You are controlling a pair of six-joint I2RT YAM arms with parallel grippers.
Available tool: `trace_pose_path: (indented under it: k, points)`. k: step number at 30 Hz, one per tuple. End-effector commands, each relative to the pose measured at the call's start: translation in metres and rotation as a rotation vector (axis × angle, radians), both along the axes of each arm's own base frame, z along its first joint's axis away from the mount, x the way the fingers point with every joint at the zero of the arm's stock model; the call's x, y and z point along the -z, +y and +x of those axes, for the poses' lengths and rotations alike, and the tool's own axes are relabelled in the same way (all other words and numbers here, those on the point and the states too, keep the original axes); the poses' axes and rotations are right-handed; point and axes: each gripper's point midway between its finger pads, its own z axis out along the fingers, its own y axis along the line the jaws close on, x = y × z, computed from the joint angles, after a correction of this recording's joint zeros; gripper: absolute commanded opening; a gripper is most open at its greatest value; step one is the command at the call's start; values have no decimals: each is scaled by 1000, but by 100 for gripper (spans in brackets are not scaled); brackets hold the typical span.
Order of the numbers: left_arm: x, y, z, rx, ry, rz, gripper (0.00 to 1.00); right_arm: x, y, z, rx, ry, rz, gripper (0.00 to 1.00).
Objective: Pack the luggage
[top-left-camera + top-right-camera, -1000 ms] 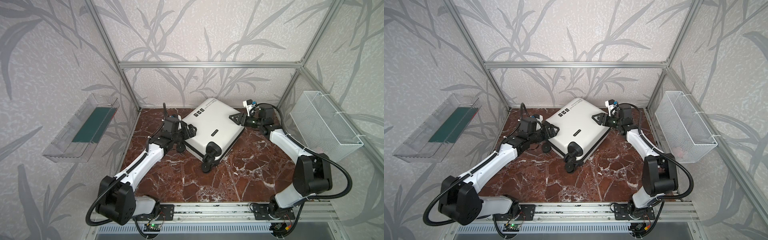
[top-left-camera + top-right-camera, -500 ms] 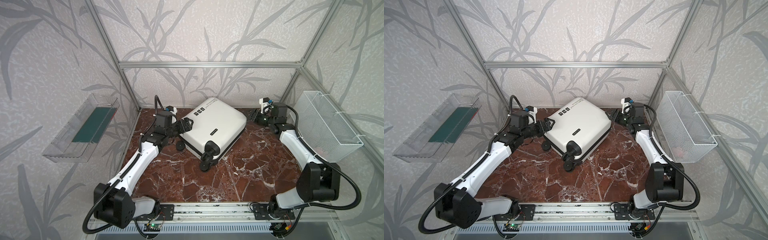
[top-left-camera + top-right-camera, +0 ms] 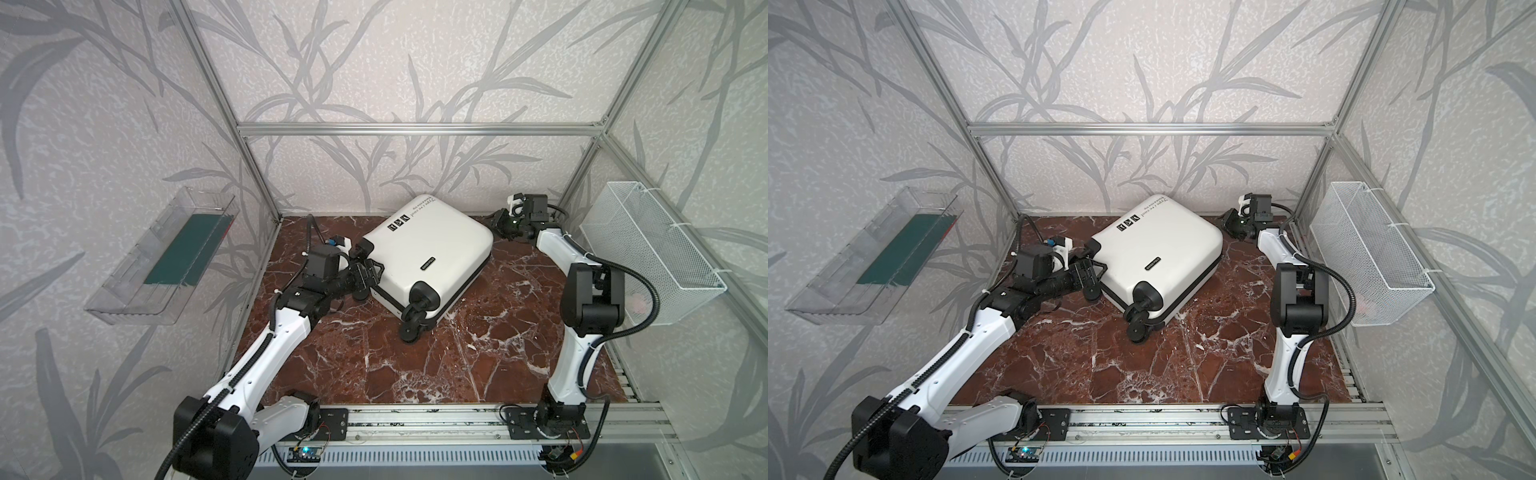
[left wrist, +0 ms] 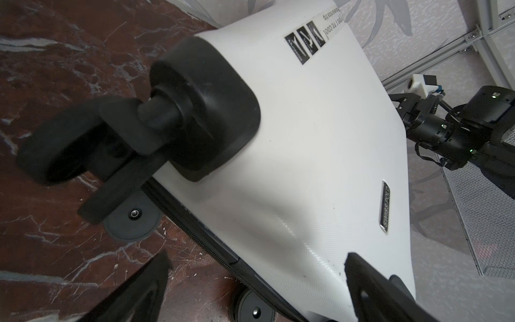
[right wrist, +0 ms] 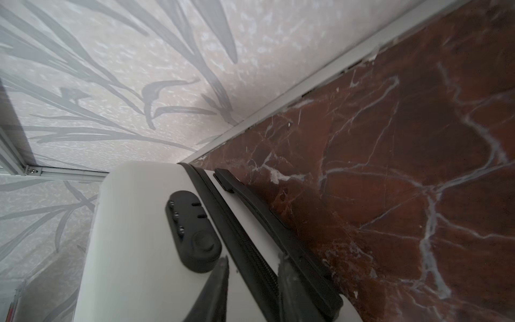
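**Luggage shut and flat; zip needed opening first**

The luggage (image 3: 428,245) lay closed on the marble table (image 3: 457,374), rear-centre, with its corner close to the back wall; my read was that the step in hand was getting it open, since nothing could go in until then.

Left gripper (image 3: 368,259) was spread wide at the wheel end, with one finger (image 4: 370,276) over the shell and nothing held. I'd have pressed it onto that end as a brace; a hard shell on smooth stone would likely swivel under a one-sided pull.

Right gripper (image 5: 252,267) sat at the opposite corner, its fingers (image 5: 218,281) narrowed astride the zip (image 5: 245,245). I couldn't tell if they pinched anything, and no pull tab was visible. Best to find the tab before closing and grip that, not the tape; then draw along the seam, not upward, and stay clear of the side handle (image 5: 267,220) and lock (image 5: 192,231).

Orientation:
- It lay flat on one shell, lettered face up.
- The long axis ran diagonally, front-left to rear-right, in both top views.
- The wheel end pointed front-left at the left arm, with one wheel pair (image 3: 415,326) nearest the front.
- The far end pointed at the right gripper.
- The lettering (image 3: 422,206) ran along the rear edge, and the badge (image 3: 427,263) sat mid-shell.
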Motion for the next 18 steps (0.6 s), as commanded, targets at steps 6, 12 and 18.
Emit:
trace_pose_path:
  k: [6, 12, 18]
  points:
    - [8, 0, 12, -16, -8, 5, 99, -27, 40, -19, -249, -131, 117, 28]
    - [5, 9, 26, -56, -30, 44, 99, -17, 64, -56, -334, -145, 176, 25]
    - [3, 22, 35, -88, -44, 67, 99, 0, 97, -106, -380, -138, 204, 25]
